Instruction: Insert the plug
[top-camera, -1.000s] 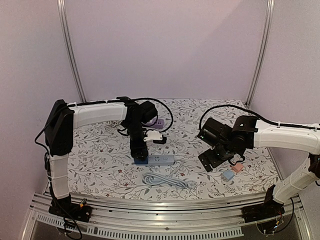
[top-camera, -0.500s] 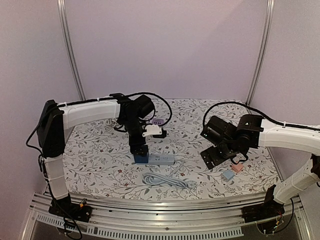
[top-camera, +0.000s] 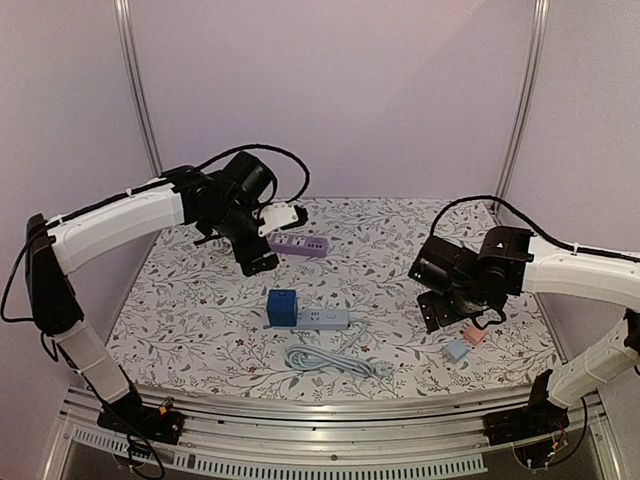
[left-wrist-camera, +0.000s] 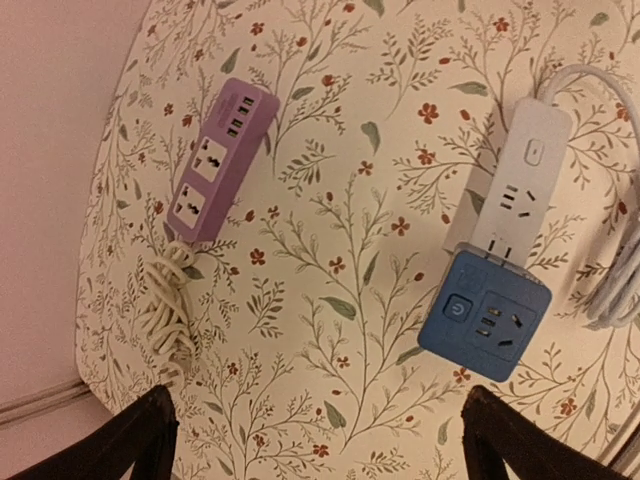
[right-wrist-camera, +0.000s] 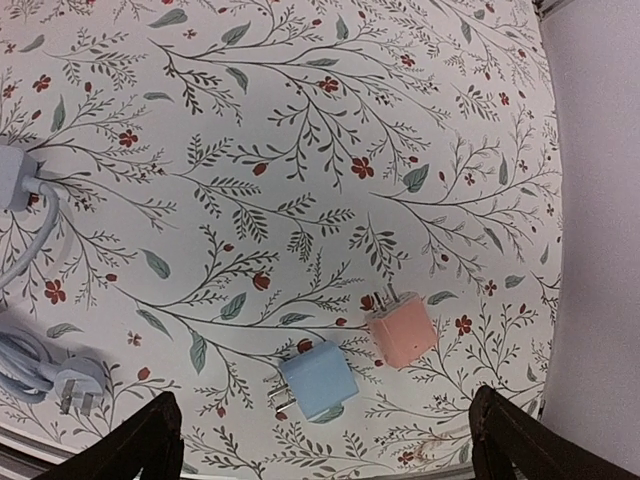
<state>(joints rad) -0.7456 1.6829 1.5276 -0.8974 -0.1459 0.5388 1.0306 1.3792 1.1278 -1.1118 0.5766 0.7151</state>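
Note:
A dark blue cube plug (top-camera: 281, 306) sits on the left end of the white power strip (top-camera: 325, 318); the left wrist view shows the cube (left-wrist-camera: 485, 316) on the strip (left-wrist-camera: 515, 175). My left gripper (top-camera: 255, 262) is open and empty, raised above the table behind and left of the strip; in its wrist view the gripper (left-wrist-camera: 320, 450) has wide-apart jaws. My right gripper (top-camera: 445, 310) is open and empty above a light blue plug (right-wrist-camera: 317, 381) and a pink plug (right-wrist-camera: 402, 330), which lie loose on the table.
A purple power strip (top-camera: 300, 246) with a coiled cord (left-wrist-camera: 165, 310) lies at the back. The white strip's grey cable (top-camera: 335, 362) is coiled near the front edge, its plug end (right-wrist-camera: 75, 392) loose. The light blue (top-camera: 457, 350) and pink (top-camera: 474, 336) plugs lie front right.
My left gripper let go of the dark blue cube plug on the white strip, then rose and drew back to the left. The right gripper shifted slightly right.

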